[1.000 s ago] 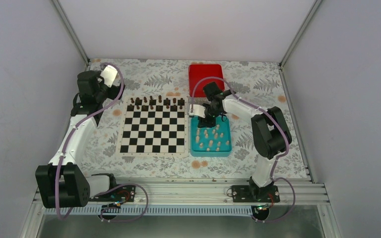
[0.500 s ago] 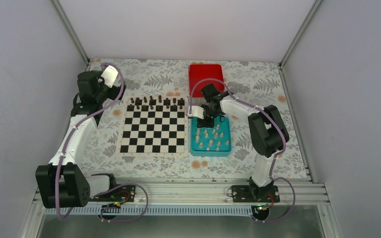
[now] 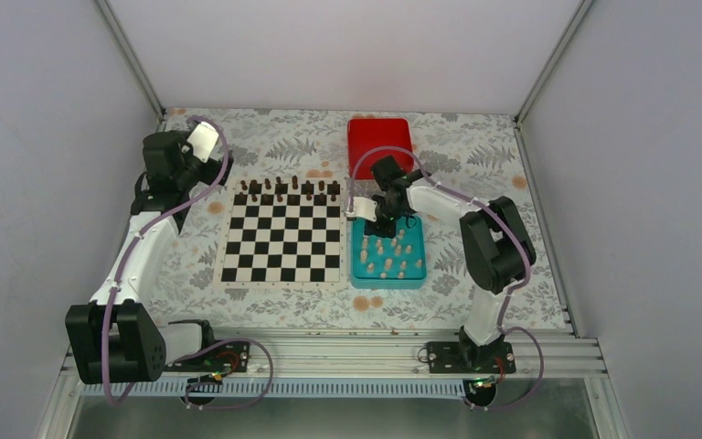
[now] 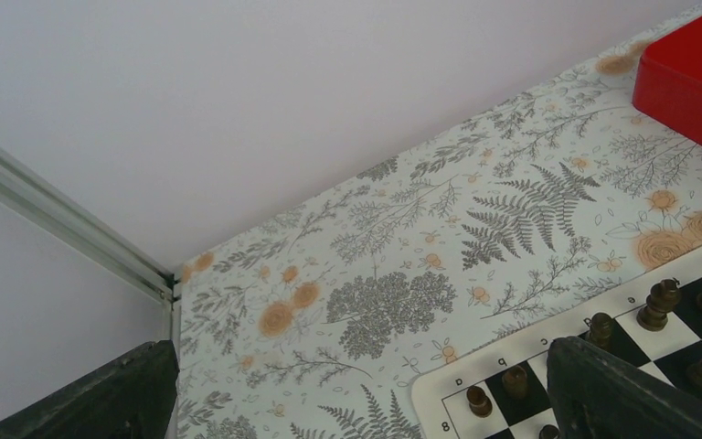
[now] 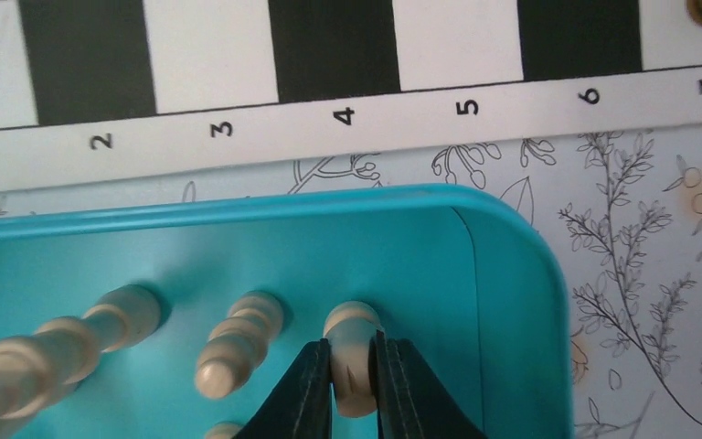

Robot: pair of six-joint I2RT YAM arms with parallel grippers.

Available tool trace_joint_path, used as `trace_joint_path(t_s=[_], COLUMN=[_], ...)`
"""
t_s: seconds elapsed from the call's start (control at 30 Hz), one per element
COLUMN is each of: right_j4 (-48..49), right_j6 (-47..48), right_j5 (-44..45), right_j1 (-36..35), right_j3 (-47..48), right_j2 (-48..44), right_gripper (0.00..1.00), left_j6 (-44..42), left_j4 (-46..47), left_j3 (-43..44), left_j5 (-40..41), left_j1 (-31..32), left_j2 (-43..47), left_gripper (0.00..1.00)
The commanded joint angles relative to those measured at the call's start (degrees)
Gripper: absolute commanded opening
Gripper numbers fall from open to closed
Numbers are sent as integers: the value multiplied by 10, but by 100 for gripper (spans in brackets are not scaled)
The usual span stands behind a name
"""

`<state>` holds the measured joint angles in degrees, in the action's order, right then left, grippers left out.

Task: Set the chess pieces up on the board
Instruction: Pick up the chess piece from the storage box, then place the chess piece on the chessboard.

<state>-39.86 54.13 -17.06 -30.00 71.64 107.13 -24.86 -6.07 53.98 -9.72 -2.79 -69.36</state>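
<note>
While the left gripper hangs wide open near the far-left corner of the board, the right gripper is clamped on a cream piece standing in the far-left corner of the teal tray, just beside the board.

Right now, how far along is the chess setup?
Looks partly done: dark chessmen line the far edge of the board. In hand: the right end effector is shut on one cream piece inside the teal tray. Left: the other cream pieces in that tray must go onto the board's bare near rows. The left end effector hangs open, idle.
</note>
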Motion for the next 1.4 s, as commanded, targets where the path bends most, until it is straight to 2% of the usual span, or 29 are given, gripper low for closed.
trace_joint_path(t_s=[0.0,0.27,0.4,0.63,0.83,1.37], right_j4=[-29,-107,-131,-119,-97,-35], right_j6=[-8,-14,-24,-39,-39,-48], right_j5=[-11,25,28,27,16,-22], right_j1=[-9,-36,-85,-174,-208,-240], right_j3=[26,103,136,153,132,70], right_j2=[-48,-87,-82,-37,-5,28], right_gripper=[10,9,9,9,9,10], left_j6=[-5,-6,-4,-8,-11,-1], left_j4=[4,-2,-2,3,7,26], left_j3=[-9,6,9,3,3,-9], left_j5=[-11,-10,-10,0,3,0], left_j1=[-3,-3,-4,-7,-12,-13], left_j2=[10,14,15,19,15,3], left_gripper=[100,100,100,100,100,100])
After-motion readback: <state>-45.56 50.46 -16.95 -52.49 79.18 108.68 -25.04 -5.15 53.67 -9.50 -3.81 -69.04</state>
